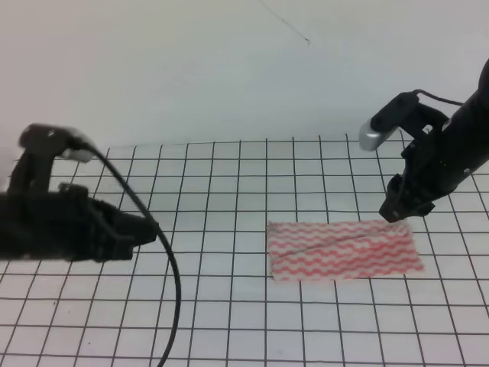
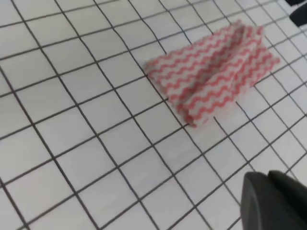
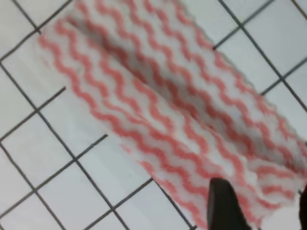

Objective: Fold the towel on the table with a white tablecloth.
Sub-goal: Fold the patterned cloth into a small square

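Observation:
The towel [image 1: 344, 250], pink-red and white with wavy stripes, lies folded into a long band on the table with a white tablecloth [image 1: 229, 306], right of centre. My right gripper [image 1: 401, 210] hovers over the towel's far right corner. In the right wrist view its fingers [image 3: 225, 203] stand apart above the towel [image 3: 158, 96] and hold nothing. My left gripper [image 1: 147, 229] is far left of the towel, above the grid cloth, and looks shut and empty. In the left wrist view the towel [image 2: 211, 72] lies at the upper right, with the gripper [image 2: 273, 196] at the bottom right.
The grid-lined cloth [image 2: 96, 143] covers the whole surface around the towel. A plain pale wall [image 1: 229, 69] rises behind the table's far edge. A black cable [image 1: 164, 260] hangs from the left arm down across the cloth.

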Action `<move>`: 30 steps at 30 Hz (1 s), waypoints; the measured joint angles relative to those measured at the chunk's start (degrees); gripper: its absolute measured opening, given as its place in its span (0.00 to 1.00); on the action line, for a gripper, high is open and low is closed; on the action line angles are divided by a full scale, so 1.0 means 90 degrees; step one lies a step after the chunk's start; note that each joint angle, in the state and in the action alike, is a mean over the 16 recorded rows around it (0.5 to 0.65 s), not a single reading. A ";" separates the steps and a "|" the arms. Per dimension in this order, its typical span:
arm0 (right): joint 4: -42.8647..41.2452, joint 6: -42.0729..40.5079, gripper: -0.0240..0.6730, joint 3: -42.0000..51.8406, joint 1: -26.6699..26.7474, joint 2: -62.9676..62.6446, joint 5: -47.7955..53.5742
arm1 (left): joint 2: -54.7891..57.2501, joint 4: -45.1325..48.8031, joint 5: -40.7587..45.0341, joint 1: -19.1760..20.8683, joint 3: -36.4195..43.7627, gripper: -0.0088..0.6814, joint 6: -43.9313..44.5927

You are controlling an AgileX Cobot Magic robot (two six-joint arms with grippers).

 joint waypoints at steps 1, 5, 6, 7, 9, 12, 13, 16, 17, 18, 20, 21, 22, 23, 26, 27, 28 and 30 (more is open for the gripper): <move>0.0056 -0.0133 0.51 -0.0006 0.0000 0.0001 0.0063 | 0.0203 0.0089 0.0080 -0.0024 -0.0198 0.02 0.0003; 0.0244 -0.0520 0.52 -0.0010 0.0000 0.0001 0.0154 | 0.1009 0.0509 0.0343 -0.0233 -0.0984 0.06 0.0019; 0.0280 -0.0592 0.52 -0.0010 0.0000 0.0001 0.0150 | 0.1207 0.0629 0.0377 -0.0314 -0.1178 0.07 0.0006; 0.0313 -0.0652 0.52 -0.0010 0.0000 0.0001 0.0136 | 0.1403 0.0752 0.0394 -0.0406 -0.1369 0.08 -0.0015; 0.0374 -0.0740 0.52 -0.0010 0.0000 0.0001 0.0102 | 0.1782 0.1003 0.0384 -0.0611 -0.1743 0.10 -0.0062; 0.0466 -0.0778 0.52 -0.0010 0.0000 0.0001 0.0084 | 0.2328 0.1345 0.0259 -0.0950 -0.2280 0.13 -0.0159; 0.0499 -0.0772 0.52 -0.0010 0.0000 0.0001 0.0086 | 0.2507 0.1448 0.0206 -0.1064 -0.2457 0.14 -0.0204; 0.0585 -0.0742 0.52 -0.0010 0.0000 0.0001 0.0115 | 0.3045 0.1730 0.0055 -0.1391 -0.2989 0.17 -0.0336; 0.0613 -0.0731 0.52 -0.0010 0.0000 0.0001 0.0129 | 0.3226 0.1812 0.0003 -0.1490 -0.3166 0.18 -0.0378; 0.0641 -0.0720 0.52 -0.0010 0.0000 0.0001 0.0150 | 0.3408 0.1885 -0.0046 -0.1578 -0.3344 0.18 -0.0418; 0.0692 -0.0697 0.52 -0.0010 0.0000 0.0001 0.0200 | 0.3768 0.1990 -0.0112 -0.1726 -0.3690 0.18 -0.0471; 0.0714 -0.0685 0.52 -0.0010 0.0000 0.0001 0.0228 | 0.3943 0.2028 -0.0129 -0.1788 -0.3859 0.18 -0.0481; 0.0732 -0.0674 0.52 -0.0010 0.0000 0.0001 0.0257 | 0.4115 0.2052 -0.0134 -0.1841 -0.4022 0.18 -0.0477; 0.0747 -0.0662 0.52 -0.0010 0.0000 0.0001 0.0285 | 0.4279 0.2061 -0.0127 -0.1887 -0.4179 0.18 -0.0466; 0.0773 -0.0634 0.52 -0.0010 0.0000 0.0001 0.0356 | 0.4739 0.2028 -0.0033 -0.2000 -0.4607 0.18 -0.0419; 0.0777 -0.0633 0.52 -0.0010 0.0000 0.0001 0.0370 | 0.4880 0.2010 0.0022 -0.2036 -0.4735 0.18 -0.0401; 0.0779 -0.0634 0.52 -0.0010 0.0000 0.0001 0.0380 | 0.5011 0.1992 0.0082 -0.2073 -0.4853 0.18 -0.0384; 0.0780 -0.0639 0.52 -0.0010 0.0000 0.0001 0.0390 | 0.5243 0.1971 0.0213 -0.2153 -0.5056 0.18 -0.0343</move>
